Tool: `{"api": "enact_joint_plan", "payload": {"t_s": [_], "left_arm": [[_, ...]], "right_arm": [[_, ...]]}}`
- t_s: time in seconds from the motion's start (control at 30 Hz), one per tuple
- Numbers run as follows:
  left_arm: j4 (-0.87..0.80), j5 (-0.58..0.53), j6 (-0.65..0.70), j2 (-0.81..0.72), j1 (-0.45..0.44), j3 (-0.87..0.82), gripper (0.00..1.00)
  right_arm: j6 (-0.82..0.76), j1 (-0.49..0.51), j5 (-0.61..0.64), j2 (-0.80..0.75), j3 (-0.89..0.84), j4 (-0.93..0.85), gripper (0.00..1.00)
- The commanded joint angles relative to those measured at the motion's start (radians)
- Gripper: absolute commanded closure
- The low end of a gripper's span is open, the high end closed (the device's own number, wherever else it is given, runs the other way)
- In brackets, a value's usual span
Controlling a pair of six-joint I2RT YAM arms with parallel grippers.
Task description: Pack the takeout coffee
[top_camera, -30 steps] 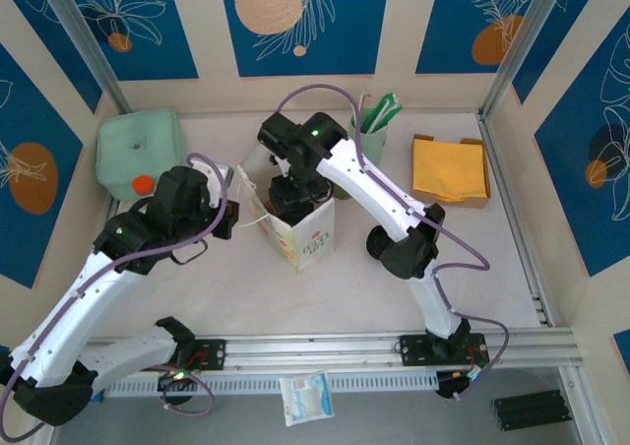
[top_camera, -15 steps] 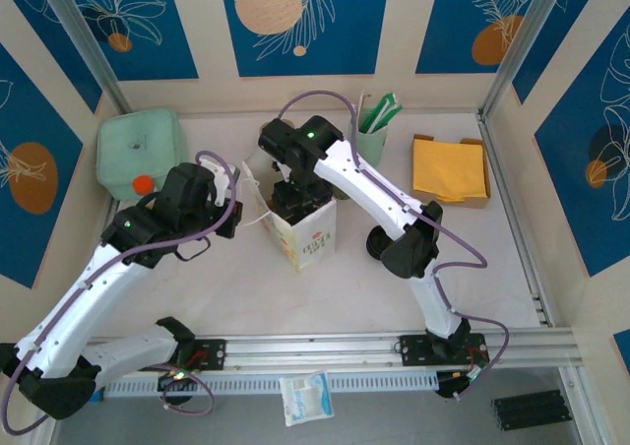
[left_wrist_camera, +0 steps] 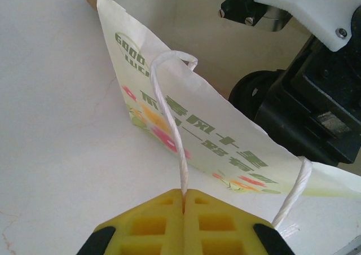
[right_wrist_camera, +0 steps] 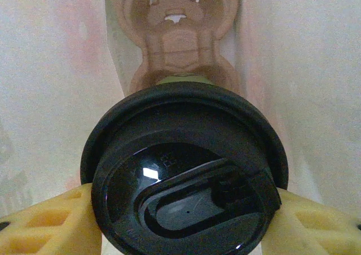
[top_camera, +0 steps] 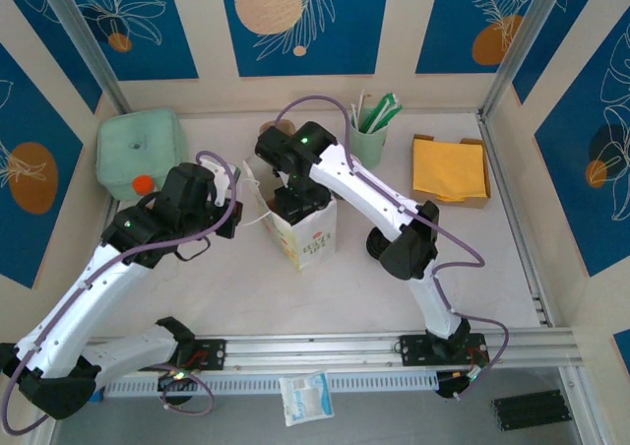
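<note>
The paper bag [top_camera: 310, 238] stands open, and the step in hand looks like lowering the cup into it. On the bag's floor lies what seems to be a brown pulp carrier [right_wrist_camera: 177, 46], though the view is dim. Above it, inside the bag, the right gripper [right_wrist_camera: 180, 218] grasps the takeout coffee [right_wrist_camera: 180, 153] by its sides. At the bag's left side the left gripper [left_wrist_camera: 184, 207] is clenched on the white cord handle [left_wrist_camera: 182, 176]. The next move likely calls for settling the cup into a carrier well, then letting go.

The left tool [left_wrist_camera: 184, 195] pinches the white string handle [left_wrist_camera: 167, 122] of the paper bag [left_wrist_camera: 225, 148].
</note>
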Motion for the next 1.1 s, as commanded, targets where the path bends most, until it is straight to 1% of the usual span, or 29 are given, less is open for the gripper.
{"api": "enact_joint_plan", "payload": {"t_s": [0.0,0.37,1.07], "left_arm": [[-0.011,0.006,0.015,0.001,0.008,0.017,1.0],[-0.011,0.008,0.014,0.005,0.009,0.018,1.0],[-0.012,0.015,0.006,0.016,0.008,0.022,1.0]], "right_arm": [[-0.006,0.012,0.009,0.027,-0.005,-0.156,0.45],[-0.009,0.01,0.022,0.039,-0.01,-0.156,0.45],[-0.02,0.002,0.055,0.006,-0.044,-0.156,0.45]]}}
